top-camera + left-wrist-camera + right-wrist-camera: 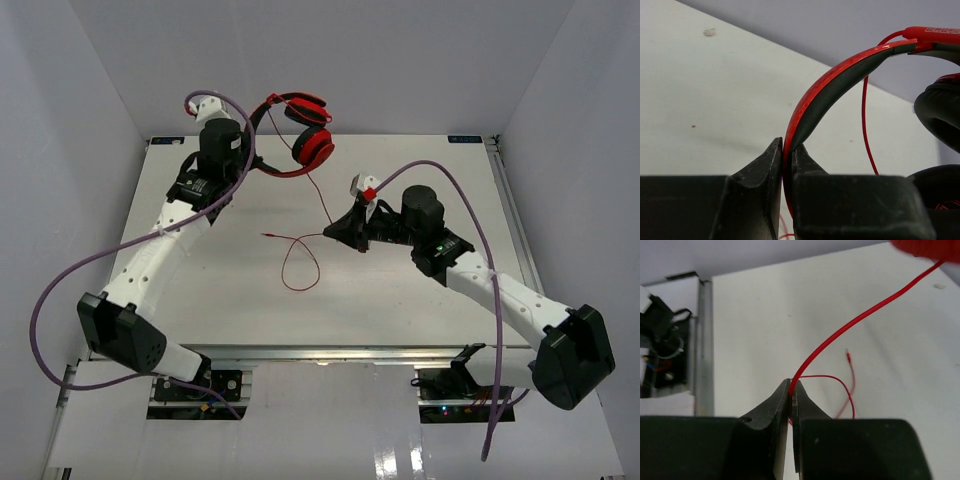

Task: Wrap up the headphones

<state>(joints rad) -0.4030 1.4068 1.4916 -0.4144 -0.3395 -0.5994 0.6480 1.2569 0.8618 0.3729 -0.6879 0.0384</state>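
Note:
The red headphones (308,140) with black ear pads hang above the table's far edge. My left gripper (256,152) is shut on their red-and-black headband (830,85) and holds them up. The thin red cable (318,196) runs down from an ear cup to my right gripper (331,231), which is shut on it (850,325). Beyond the right gripper the cable lies in a loop (298,265) on the table, its plug end (848,357) lying free. An ear pad (939,112) shows at the right of the left wrist view.
The white table (400,290) is walled at the back and sides by grey panels. Thick purple robot cables (60,290) arc over both arms. A metal rail (704,340) runs along the table's edge in the right wrist view.

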